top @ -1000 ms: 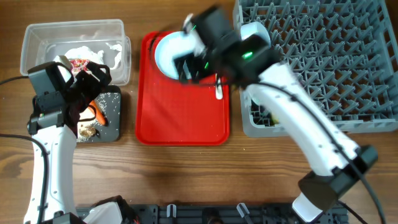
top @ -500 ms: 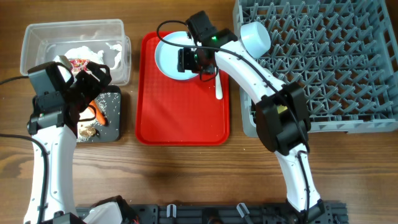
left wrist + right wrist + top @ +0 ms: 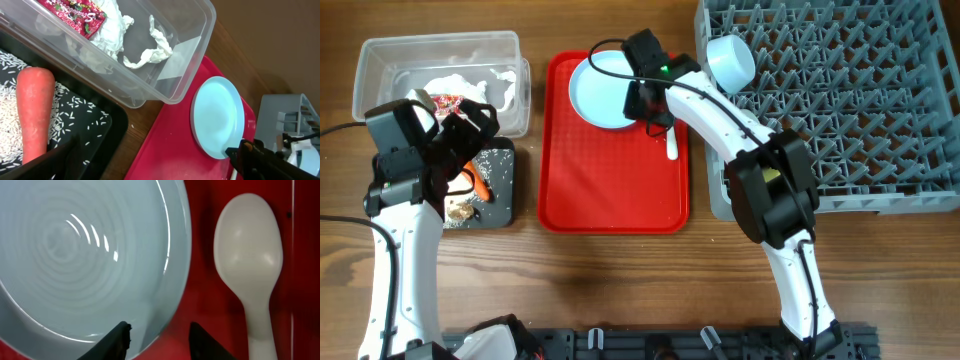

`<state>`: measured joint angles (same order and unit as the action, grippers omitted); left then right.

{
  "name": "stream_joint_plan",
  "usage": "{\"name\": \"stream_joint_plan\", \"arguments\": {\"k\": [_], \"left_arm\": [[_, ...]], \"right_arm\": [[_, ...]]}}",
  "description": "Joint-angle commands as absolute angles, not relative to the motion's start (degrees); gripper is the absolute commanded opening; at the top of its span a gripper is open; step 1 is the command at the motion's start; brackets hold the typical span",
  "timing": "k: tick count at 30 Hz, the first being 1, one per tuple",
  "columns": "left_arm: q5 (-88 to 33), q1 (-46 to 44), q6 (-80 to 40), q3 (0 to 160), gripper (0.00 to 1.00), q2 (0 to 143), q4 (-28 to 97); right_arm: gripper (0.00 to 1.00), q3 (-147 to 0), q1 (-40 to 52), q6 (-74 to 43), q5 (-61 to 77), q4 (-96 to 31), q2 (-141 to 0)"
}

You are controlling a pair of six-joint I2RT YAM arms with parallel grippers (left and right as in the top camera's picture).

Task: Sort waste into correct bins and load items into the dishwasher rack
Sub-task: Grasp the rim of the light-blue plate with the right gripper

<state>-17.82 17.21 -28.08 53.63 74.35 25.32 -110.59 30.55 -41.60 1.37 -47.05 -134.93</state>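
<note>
The pale blue plate (image 3: 603,92) (image 3: 75,255) lies at the back of the red serving tray (image 3: 610,190). My right gripper (image 3: 642,100) (image 3: 160,332) straddles the plate's right rim, one finger over the plate and one over the tray, with a gap still showing. The white spoon (image 3: 671,142) (image 3: 249,255) lies just right of the plate. My left gripper (image 3: 470,135) hangs open and empty over the black tray (image 3: 502,207), which holds the carrot (image 3: 32,115), rice (image 3: 10,125) and a brown scrap (image 3: 460,210). The clear tub (image 3: 200,45) holds the red wrapper (image 3: 75,12) and crumpled paper (image 3: 145,50).
The grey dishwasher rack (image 3: 840,100) fills the right side, with a pale blue bowl (image 3: 730,60) lying in its far-left corner beside my right arm. Bare wooden table lies in front of the trays.
My right arm swung in from over the rack's corner down to the plate's right edge, and its jaws have narrowed around the rim. The left arm has not moved.
</note>
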Motion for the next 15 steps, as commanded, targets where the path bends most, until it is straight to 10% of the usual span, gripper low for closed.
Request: {"name": "stream_joint_plan", "arguments": {"k": [1,5,15], "left_arm": [[-17.47,17.43,-27.22,54.65,1.0,73.71,25.17],[-17.47,17.43,-27.22,54.65,1.0,73.71,25.17],[-17.47,17.43,-27.22,54.65,1.0,73.71,25.17]], "right_arm": [[0.27,-108.79,30.39,-42.24,0.05,-45.15,-136.57],[0.06,-107.85,30.41,-42.22,1.28,-43.99,-136.57],[0.04,-107.39,29.95,-34.39,9.65,-43.18,-135.7]]}}
